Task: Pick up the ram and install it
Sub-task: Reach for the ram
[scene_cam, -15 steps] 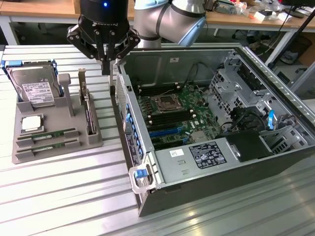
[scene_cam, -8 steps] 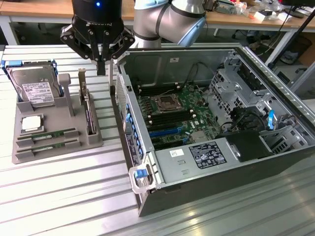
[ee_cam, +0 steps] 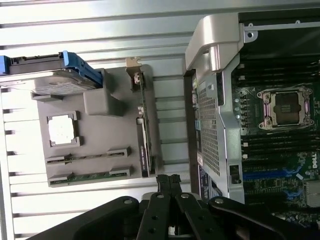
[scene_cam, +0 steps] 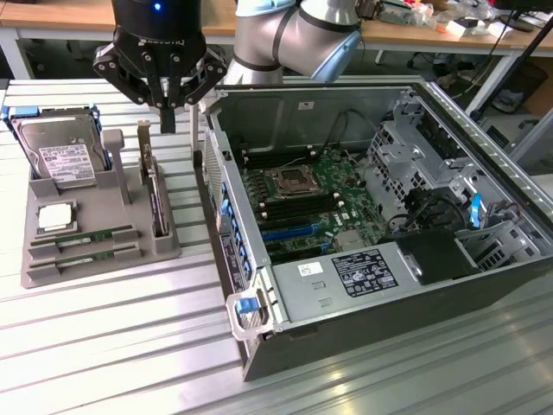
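Note:
Two ram sticks, thin green boards, lie side by side in slots at the front of the grey tray (scene_cam: 104, 212): one ram stick (scene_cam: 82, 235) behind, the other (scene_cam: 82, 252) in front. The wrist view shows the same ram pair (ee_cam: 87, 157) (ee_cam: 87, 175) on the tray (ee_cam: 100, 130). My gripper (scene_cam: 168, 112) hangs shut and holds nothing, high above the tray's far corner beside the upright expansion card (scene_cam: 155, 194). In the wrist view the fingertips (ee_cam: 168, 180) are pressed together, well apart from the sticks.
The tray also carries a hard drive (scene_cam: 60, 160) in a blue frame and a square silver processor (scene_cam: 54, 216). At the exterior view's right lies the open computer case (scene_cam: 259, 346), with the motherboard (scene_cam: 341, 194), the processor socket (scene_cam: 289, 181) and dark memory slots (ee_cam: 270, 142).

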